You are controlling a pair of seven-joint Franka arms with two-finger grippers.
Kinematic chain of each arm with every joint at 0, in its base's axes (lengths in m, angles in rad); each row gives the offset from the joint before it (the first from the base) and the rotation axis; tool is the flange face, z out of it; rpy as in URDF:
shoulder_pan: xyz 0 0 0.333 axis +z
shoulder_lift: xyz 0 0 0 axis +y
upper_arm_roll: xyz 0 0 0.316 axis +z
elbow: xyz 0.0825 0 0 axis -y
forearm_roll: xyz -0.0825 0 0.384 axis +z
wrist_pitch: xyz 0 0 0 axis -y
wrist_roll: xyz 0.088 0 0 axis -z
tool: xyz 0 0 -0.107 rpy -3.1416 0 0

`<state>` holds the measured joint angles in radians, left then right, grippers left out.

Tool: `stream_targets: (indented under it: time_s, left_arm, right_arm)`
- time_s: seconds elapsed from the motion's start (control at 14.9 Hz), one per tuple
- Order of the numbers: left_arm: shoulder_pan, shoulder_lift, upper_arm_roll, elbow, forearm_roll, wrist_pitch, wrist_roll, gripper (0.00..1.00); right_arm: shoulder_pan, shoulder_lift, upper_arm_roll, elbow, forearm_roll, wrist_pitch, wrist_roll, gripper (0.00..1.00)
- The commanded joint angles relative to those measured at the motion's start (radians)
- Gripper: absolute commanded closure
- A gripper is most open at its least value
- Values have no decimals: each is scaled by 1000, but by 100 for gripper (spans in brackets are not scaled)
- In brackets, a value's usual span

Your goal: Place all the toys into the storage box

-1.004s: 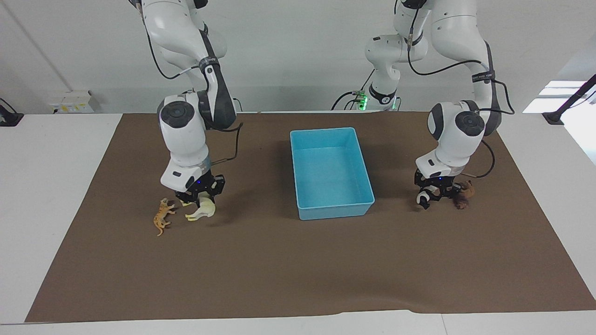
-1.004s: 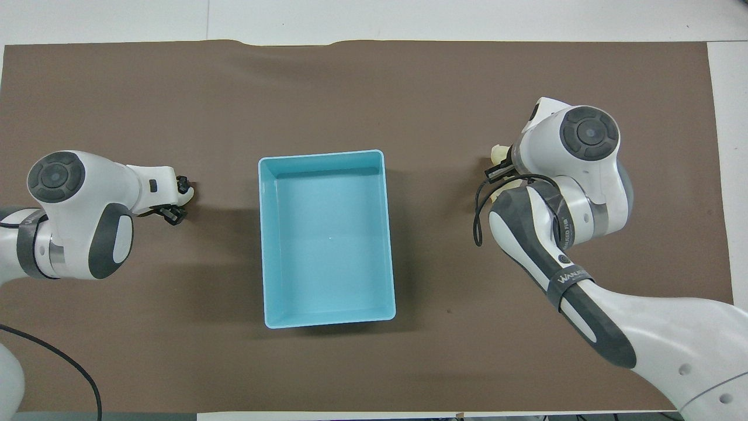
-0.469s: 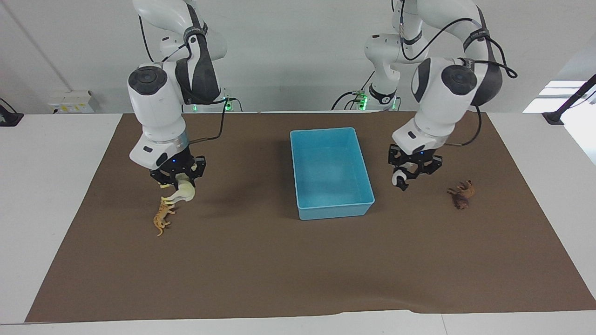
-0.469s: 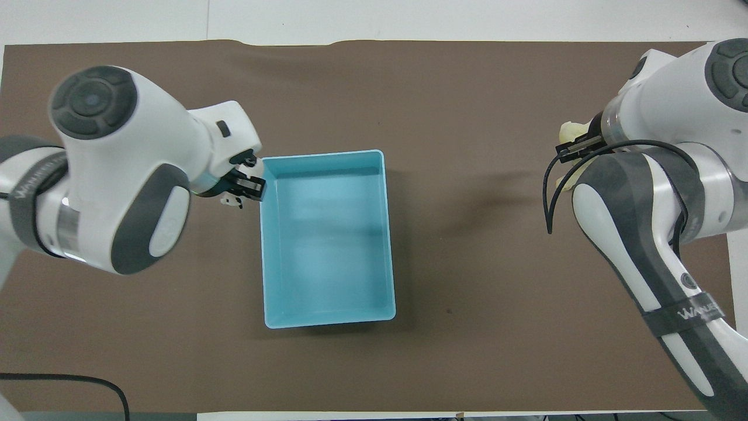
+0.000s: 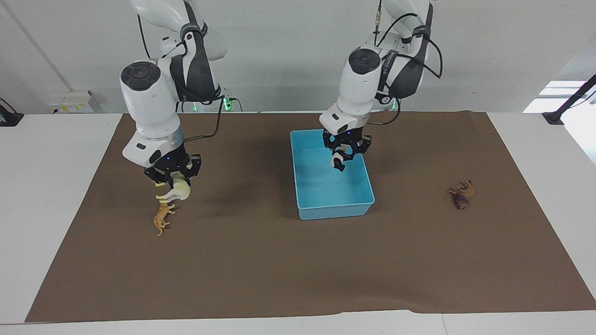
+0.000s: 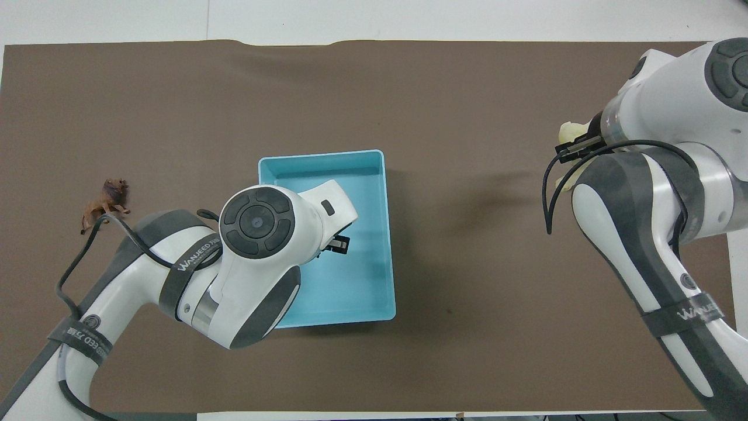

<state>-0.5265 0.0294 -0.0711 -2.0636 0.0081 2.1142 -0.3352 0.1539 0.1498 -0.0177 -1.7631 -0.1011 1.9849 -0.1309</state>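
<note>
From across the table, the left gripper [image 5: 345,153] is hanging over the blue box [image 5: 331,211], its fingers around the panda [image 5: 338,161]; how firmly, I cannot tell. The right gripper [image 5: 171,177] is clamping the white horse [image 5: 176,192] above the tiger [image 5: 160,218]. The brown horse [image 5: 461,195] is lying toward the left arm's end. From above, the arms are hiding the panda and tiger.

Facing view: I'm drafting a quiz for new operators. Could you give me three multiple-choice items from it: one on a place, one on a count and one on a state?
1. The brown animal lies on the mat toward:
A. the right arm's end
B. the left arm's end
C. the middle

2. Toys lying on the mat:
A. one
B. two
C. four

3. The cream horse is:
A. lying on the mat
B. standing on the mat
C. hanging from the right gripper

Key:
1. B, it lies alone there.
2. B, only the tiger and the brown animal.
3. C, it dangles above the mat.
</note>
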Motion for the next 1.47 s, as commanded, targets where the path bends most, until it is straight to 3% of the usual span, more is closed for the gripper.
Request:
stream_targets:
  time_s: [0.0, 0.13, 0.33, 0.54, 0.74, 0.94, 1.14, 1.21, 1.27, 1.41]
  left_arm:
    - [93, -43, 10, -1, -10, 6, 40, 0]
    - [216, -34, 10, 32, -10, 3, 224, 0]
    - [435, -4, 10, 42, -10, 82, 566, 0]
    - [560, 84, 11, 40, -4, 225, 813, 0]
    - [618, 139, 11, 37, 0, 318, 909, 0]
    - [661, 171, 17, 33, 26, 352, 909, 0]
    - [700, 204, 17, 13, 26, 390, 910, 0]
    - [704, 222, 19, 13, 27, 403, 910, 0]
    - [718, 242, 19, 13, 27, 414, 912, 0]
    - [758, 268, 17, 11, 32, 449, 910, 0]
  right_arm:
    - [-2, -1, 7, 20, -6, -17, -4, 100]
    - [31, 7, 13, 56, -5, -47, 80, 100]
    - [206, 40, 12, 144, -3, -106, 340, 100]
    - [350, 205, 10, 377, -3, -196, 548, 100]
    - [459, 305, 9, 447, -8, -179, 712, 100]
    - [576, 450, 1, 475, -54, -62, 856, 100]
    - [596, 478, 5, 458, -55, 31, 909, 100]
    - [596, 476, 5, 458, -57, 26, 915, 33]
    - [596, 476, 5, 458, -55, 23, 915, 3]
    - [581, 478, 4, 467, -52, -18, 918, 0]
